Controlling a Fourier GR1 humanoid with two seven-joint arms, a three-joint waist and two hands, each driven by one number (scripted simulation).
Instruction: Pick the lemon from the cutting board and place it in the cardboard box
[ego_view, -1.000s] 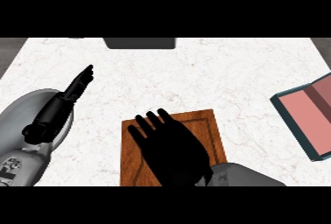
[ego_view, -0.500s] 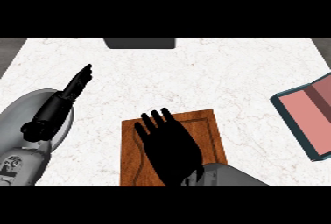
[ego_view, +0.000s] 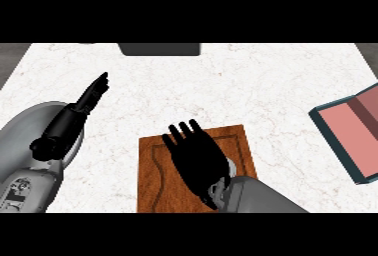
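Observation:
A brown wooden cutting board (ego_view: 239, 144) lies at the lower middle of the white marble counter. My right hand (ego_view: 196, 159) lies flat over the board, fingers straight and pointing away from me, covering much of its middle. No lemon shows; it may be hidden under this hand. The box (ego_view: 353, 131), teal outside and pink inside, sits at the right edge, partly cut off. My left hand (ego_view: 87, 100) rests at the left over the counter, fingers straight and pointing up and away.
A dark grey object (ego_view: 159, 49) sits at the counter's far edge, top middle. Bare marble (ego_view: 244, 85) spreads between the board, the box and the far edge.
My right hand has shifted slightly right and forward over the board, its fingertips now a little farther forward. The left hand has not moved.

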